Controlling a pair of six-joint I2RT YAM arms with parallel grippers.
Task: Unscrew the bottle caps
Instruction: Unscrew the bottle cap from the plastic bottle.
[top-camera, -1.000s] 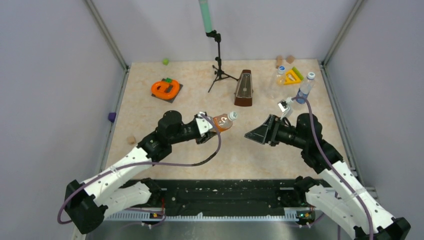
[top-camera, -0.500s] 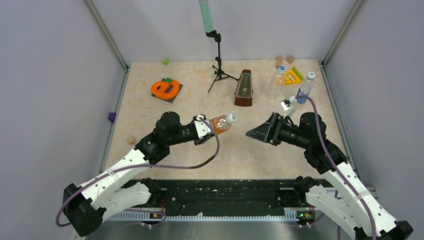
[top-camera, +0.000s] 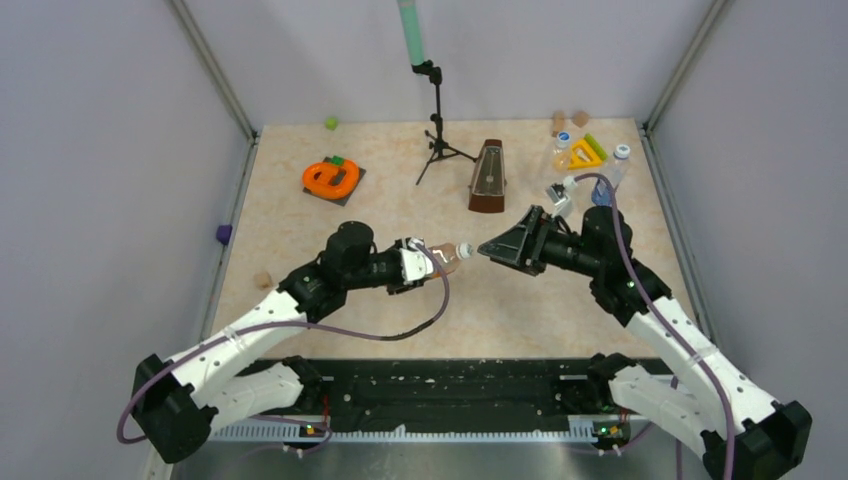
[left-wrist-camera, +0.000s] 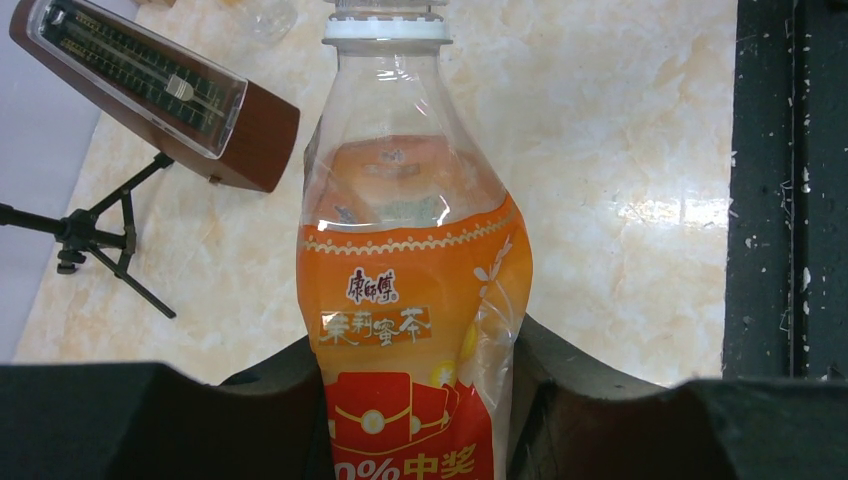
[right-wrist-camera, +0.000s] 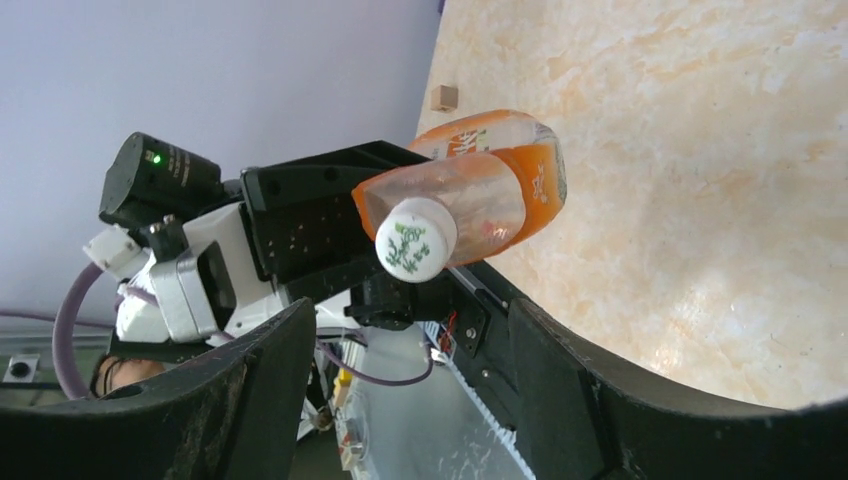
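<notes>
Top view: left gripper (top-camera: 428, 262) pinches the orange drink bottle (top-camera: 445, 254) at its lower body, held off the table. The white cap (top-camera: 464, 249) points at the right gripper (top-camera: 492, 250), just ahead of its spread jaws.

Left wrist: both jaws press the labelled body. The neck sticks out beyond them, cap on. Metronome (left-wrist-camera: 150, 90) is far ahead on the left.

Right wrist: jaws wide apart. The cap is centred in front of the gap, with no contact.

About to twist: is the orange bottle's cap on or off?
On. The white cap sits on the orange bottle, seen in both wrist views.
</notes>
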